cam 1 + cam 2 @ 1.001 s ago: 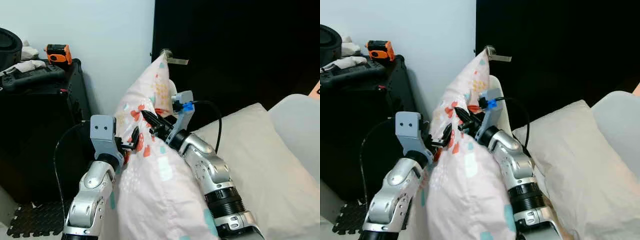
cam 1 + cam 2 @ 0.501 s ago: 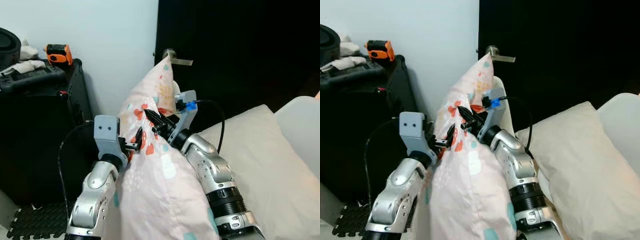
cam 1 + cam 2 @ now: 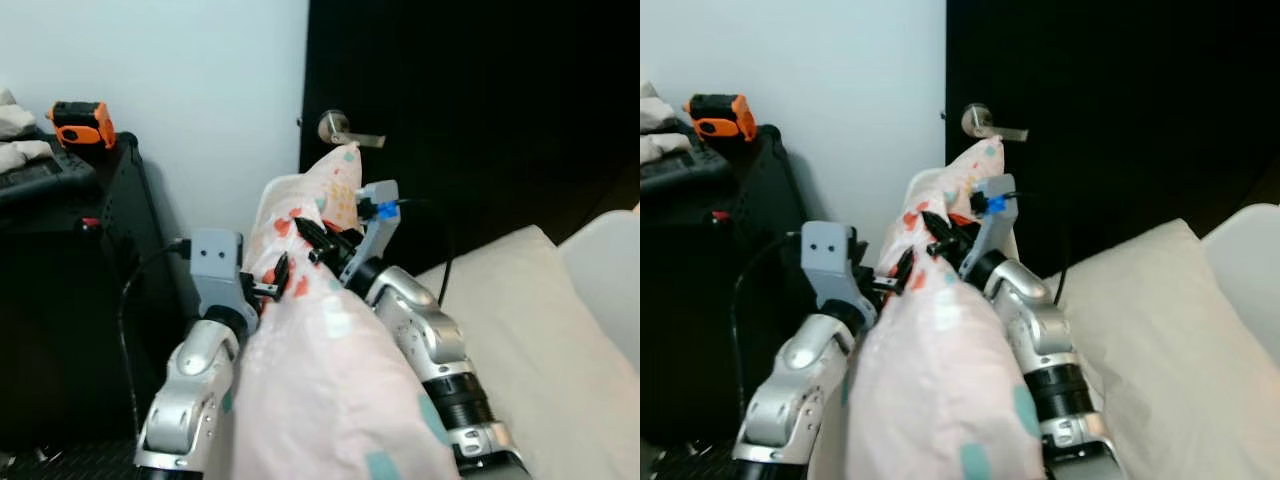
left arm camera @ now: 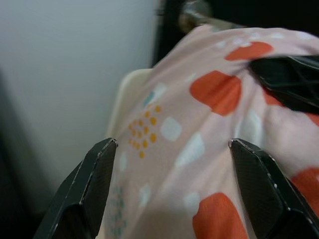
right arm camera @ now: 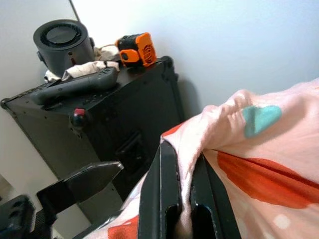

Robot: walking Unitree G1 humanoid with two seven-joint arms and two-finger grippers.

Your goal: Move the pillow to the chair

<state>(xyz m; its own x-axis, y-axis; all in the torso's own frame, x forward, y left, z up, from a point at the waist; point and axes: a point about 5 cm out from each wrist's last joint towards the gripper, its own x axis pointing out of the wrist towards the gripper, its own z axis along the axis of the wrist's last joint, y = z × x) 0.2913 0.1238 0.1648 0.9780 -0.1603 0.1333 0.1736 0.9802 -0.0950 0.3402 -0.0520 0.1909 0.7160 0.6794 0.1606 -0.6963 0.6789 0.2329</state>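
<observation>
Before a dark door (image 3: pixel 480 100), right end effector (image 3: pixel 318 243) pinches a fold of the pillow (image 3: pixel 320 360) to carry it upright; left end effector (image 3: pixel 277 277), spread wide, braces its side.

The raised pillow (image 3: pixel 320 340) blocks the middle, the black case (image 3: pixel 70 290) crowding the left.

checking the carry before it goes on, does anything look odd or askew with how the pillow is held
Nothing is spilled or damaged. The pillow stands on end between both arms, its top corner near the door handle. The right pincer pinches only a fold of fabric; the left pincer is open, pressing the side.
</observation>
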